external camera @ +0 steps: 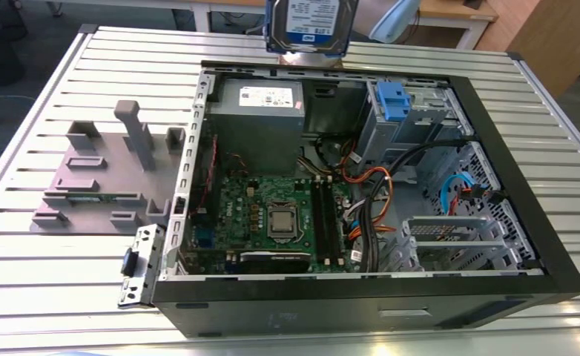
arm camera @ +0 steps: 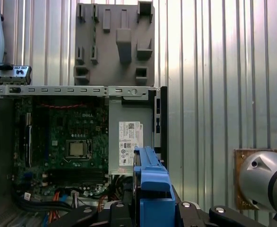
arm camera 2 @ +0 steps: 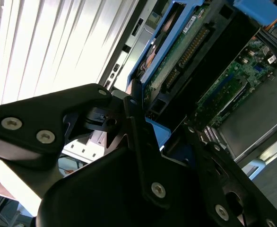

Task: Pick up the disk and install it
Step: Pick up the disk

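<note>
Underneath everything we see a ribbed metal table [external camera: 33, 248], and on it lies an open computer case [external camera: 369, 300] with its inside facing up. In the exterior view the disk [external camera: 310, 24] hangs in the air above the case's far edge. It is upright, apart from the case, with its white-and-blue label turned toward the camera. It hangs just beyond the power supply [external camera: 260, 104], the grey box with a white sticker at the far side of the case. In the second wrist view we see the gripper [arm camera 2: 160, 118] pinching the disk [arm camera 2: 186, 52]. Its black fingers [arm camera 2: 131, 109] press on the blue bracket from both sides, and the drive's green circuit board shows between them. In the first wrist view the disk [arm camera: 152, 187] stands edge-on over the case's rim, beside the power supply [arm camera: 129, 142]. Inside the case, the motherboard [external camera: 270, 215] lies next to the power supply, toward the near edge. A small blue latch piece [external camera: 393, 100] sits on the drive cage to the exterior view's right of the power supply. Outside the case, on the exterior view's left, a grey fixture plate [external camera: 102, 182] with upright blocks rests on the table.
</note>
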### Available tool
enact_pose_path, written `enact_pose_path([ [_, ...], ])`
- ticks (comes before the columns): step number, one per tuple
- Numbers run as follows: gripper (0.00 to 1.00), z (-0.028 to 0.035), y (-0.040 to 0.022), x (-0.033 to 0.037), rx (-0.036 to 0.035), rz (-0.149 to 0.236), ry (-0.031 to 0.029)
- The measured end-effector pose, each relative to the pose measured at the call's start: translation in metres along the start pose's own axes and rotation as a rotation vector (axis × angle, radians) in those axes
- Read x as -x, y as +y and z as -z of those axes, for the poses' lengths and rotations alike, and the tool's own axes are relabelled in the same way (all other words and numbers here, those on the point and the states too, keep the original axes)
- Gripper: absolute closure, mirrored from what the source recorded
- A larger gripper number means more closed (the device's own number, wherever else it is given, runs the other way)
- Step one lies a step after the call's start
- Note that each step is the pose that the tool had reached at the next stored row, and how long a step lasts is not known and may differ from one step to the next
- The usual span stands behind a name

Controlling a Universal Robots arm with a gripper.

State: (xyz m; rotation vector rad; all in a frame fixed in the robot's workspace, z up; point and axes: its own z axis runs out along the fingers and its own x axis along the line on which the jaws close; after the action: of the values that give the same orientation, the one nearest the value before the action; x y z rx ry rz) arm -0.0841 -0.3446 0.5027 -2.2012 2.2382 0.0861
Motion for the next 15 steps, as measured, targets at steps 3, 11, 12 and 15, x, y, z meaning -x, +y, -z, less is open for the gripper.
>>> enact_pose_path([
  [3, 0.63, 0.0000, -0.0017, 0.0000, 0.0000, 0.000, 0.0000],
  [11, 0.63, 0.0002, -0.0064, 0.0001, 0.0000, 0.000, 0.0000],
  [12, 0.63, 0.0002, -0.0070, 0.0001, 0.0000, 0.000, 0.0000],
  [15, 0.63, 0.0003, -0.0087, 0.0002, -0.0001, 0.000, 0.0000],
])
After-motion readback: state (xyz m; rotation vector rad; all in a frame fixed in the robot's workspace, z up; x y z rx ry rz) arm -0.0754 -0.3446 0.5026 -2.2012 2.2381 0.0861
